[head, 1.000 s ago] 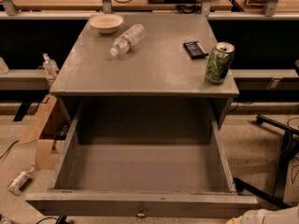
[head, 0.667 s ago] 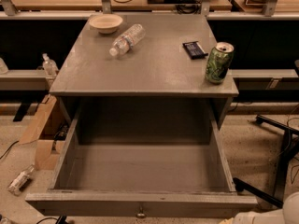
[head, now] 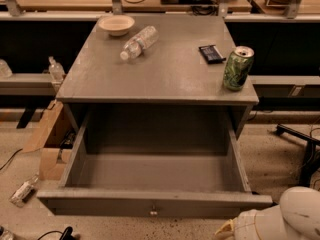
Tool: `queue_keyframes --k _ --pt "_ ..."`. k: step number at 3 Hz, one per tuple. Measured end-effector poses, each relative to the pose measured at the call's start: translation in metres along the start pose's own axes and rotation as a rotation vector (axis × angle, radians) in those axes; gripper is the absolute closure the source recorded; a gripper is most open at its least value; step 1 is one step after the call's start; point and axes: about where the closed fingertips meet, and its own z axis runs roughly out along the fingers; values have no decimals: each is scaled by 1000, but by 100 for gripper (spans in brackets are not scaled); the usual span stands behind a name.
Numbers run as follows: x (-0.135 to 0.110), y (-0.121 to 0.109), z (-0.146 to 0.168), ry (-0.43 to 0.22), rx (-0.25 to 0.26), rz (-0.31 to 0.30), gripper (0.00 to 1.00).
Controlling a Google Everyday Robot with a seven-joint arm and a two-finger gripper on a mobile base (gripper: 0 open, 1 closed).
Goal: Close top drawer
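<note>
Top drawer (head: pixel 155 204) pulled far out from under the grey desk (head: pixel 165 74), small knob (head: pixel 153 213) on its front. Tool (head: pixel 270 223) low in the right corner, just beside the drawer front; cannot tell if spread or pressed together. Green can (head: pixel 238 68), bottle (head: pixel 139 42), bowl (head: pixel 116 24) on top.

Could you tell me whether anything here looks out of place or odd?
The water bottle lies on its side on the cabinet top, near the bowl. The green can stands close to the top's right front corner. The top drawer is pulled out, empty. The gripper sits at the lower right, by the drawer's front.
</note>
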Motion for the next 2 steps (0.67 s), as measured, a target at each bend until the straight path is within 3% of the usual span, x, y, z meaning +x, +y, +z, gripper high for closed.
queue_keyframes --k 2 --pt "-21 -52 13 23 -2 -69 100"
